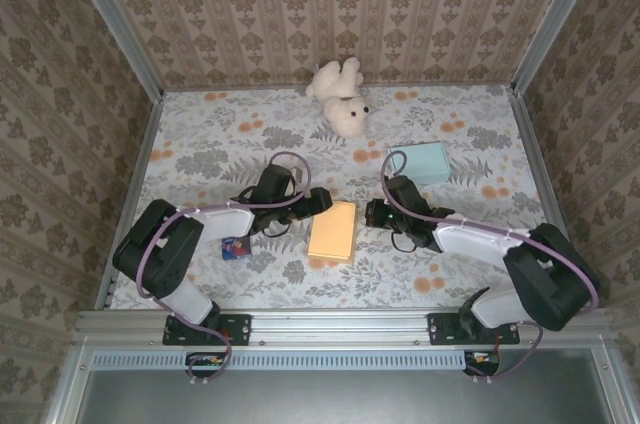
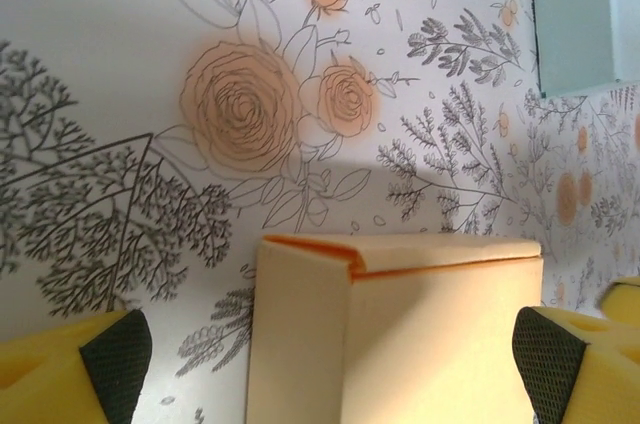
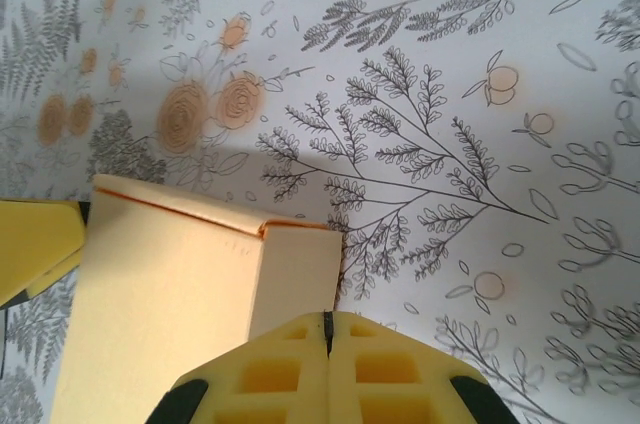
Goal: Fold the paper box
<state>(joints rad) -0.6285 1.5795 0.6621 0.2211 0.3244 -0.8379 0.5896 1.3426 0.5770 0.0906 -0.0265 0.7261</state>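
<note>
The paper box (image 1: 333, 231) is a pale orange carton with raised side walls and its lid nearly closed, lying on the floral table between both arms. In the left wrist view its end (image 2: 400, 334) sits between my left gripper's (image 2: 330, 374) yellow fingers (image 2: 100, 364), which stand wide open on either side of it. From above, the left gripper (image 1: 318, 201) is at the box's upper left corner. My right gripper (image 3: 327, 329) is shut, its tips just off the narrow side wall of the box (image 3: 170, 294). In the top view it (image 1: 372, 212) is at the box's right edge.
A light blue box (image 1: 421, 162) lies behind the right gripper, also at the top right of the left wrist view (image 2: 585, 14). A white teddy bear (image 1: 340, 96) lies at the back. A small dark card (image 1: 236, 248) lies by the left arm. Patterned walls enclose the table.
</note>
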